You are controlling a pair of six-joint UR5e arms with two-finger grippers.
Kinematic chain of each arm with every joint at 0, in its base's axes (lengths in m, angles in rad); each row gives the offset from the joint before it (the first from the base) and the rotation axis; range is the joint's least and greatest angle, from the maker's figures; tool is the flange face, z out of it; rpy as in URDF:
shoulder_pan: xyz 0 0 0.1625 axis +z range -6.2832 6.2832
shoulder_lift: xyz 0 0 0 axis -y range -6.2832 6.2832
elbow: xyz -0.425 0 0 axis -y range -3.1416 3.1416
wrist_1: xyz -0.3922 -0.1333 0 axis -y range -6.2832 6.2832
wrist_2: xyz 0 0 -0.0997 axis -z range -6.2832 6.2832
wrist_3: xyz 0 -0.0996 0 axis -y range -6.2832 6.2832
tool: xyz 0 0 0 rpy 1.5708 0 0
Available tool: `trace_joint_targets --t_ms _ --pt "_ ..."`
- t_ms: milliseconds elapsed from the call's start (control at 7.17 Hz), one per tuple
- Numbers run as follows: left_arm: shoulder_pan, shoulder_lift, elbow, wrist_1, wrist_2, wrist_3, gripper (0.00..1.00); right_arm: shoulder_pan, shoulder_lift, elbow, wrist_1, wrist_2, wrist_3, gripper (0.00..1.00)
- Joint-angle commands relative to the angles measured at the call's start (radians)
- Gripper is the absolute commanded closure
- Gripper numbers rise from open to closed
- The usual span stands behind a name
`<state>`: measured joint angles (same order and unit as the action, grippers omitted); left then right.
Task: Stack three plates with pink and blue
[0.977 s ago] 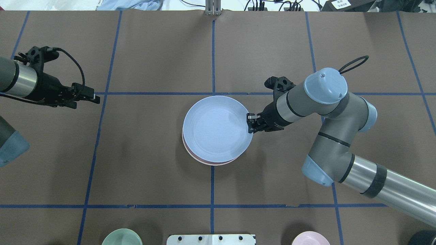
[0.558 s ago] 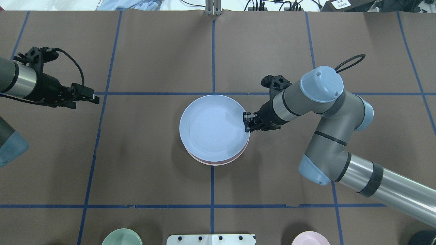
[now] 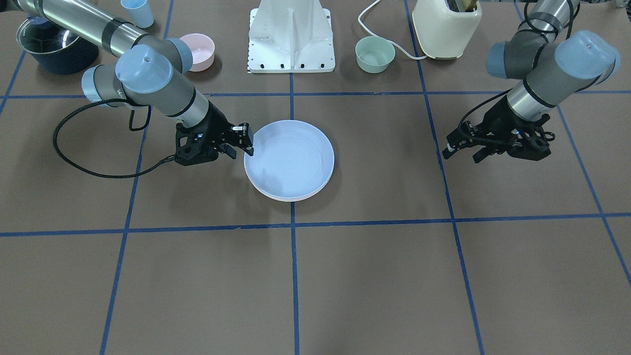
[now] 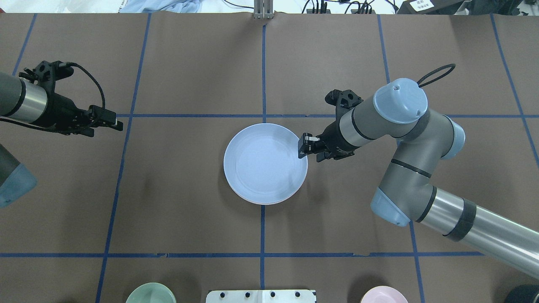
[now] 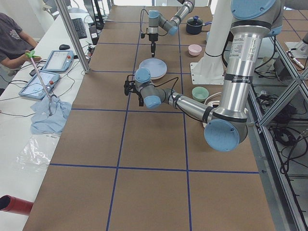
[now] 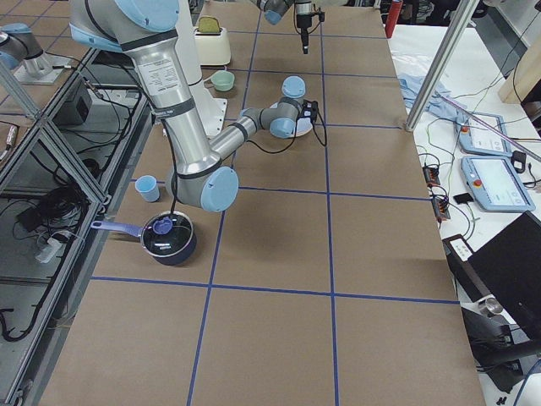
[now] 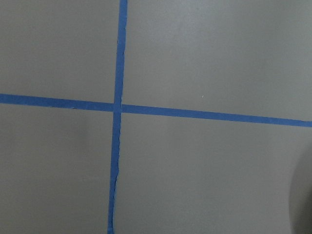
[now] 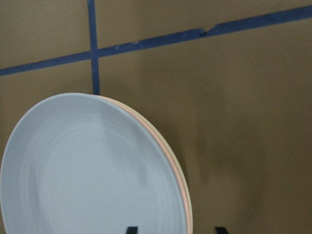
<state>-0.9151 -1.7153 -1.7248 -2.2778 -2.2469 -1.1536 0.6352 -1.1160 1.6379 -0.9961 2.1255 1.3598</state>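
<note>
The light blue plate [image 4: 265, 163] lies on top of the stack at the table's middle, also shown in the front view [image 3: 290, 160]. In the right wrist view the blue plate [image 8: 87, 175] covers the pink plate, whose rim [image 8: 182, 192] shows as a thin edge, with the cream-green plate's rim [image 8: 189, 207] outside it. My right gripper [image 4: 304, 148] is at the stack's right edge, open, its fingertips [image 8: 131, 229] straddling the rim. My left gripper [image 4: 114, 123] is open and empty, far to the left over bare table.
A small green bowl [image 3: 374, 54], a small pink bowl [image 3: 199, 51], a blue cup [image 3: 137, 12], a dark pot [image 3: 54, 47] and a cream appliance [image 3: 446, 27] stand along the robot's side by the white base [image 3: 291, 37].
The blue plate moved left and down onto the stack and now sits squarely over the pink plate. The right gripper's jaws have let go of its rim. The left arm barely moved.
</note>
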Motion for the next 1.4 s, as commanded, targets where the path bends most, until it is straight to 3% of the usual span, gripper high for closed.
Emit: trace_joint_targets --t_ms 0,279,419,558,837,977,1256 --pt "-0.005 -0.001 0.002 0.0 -0.002 0.006 0.0 0.073 -0.022 0.017 -0.012 0.034 -0.005 0.0" --pt "-0.069 0.063 -0.01 0.003 -0.002 0.169 0.0 0.214 -0.056 0.036 -0.115 0.112 -0.034 0.0" --pt "-0.149 0.112 -0.013 0.006 -0.002 0.281 0.0 0.268 -0.07 0.037 -0.186 0.114 -0.159 0.0" --pt "-0.232 0.141 -0.015 0.062 0.0 0.443 0.0 0.331 -0.117 0.048 -0.281 0.114 -0.362 0.0" --pt "-0.46 0.154 -0.012 0.295 0.026 0.857 0.0 0.473 -0.253 0.097 -0.441 0.116 -0.78 0.0" --pt "-0.516 0.151 -0.003 0.363 0.099 1.053 0.0 0.55 -0.31 0.091 -0.473 0.116 -0.976 0.0" --pt "-0.605 0.192 0.03 0.37 0.098 1.179 0.0 0.668 -0.344 0.091 -0.599 0.117 -1.233 0.0"
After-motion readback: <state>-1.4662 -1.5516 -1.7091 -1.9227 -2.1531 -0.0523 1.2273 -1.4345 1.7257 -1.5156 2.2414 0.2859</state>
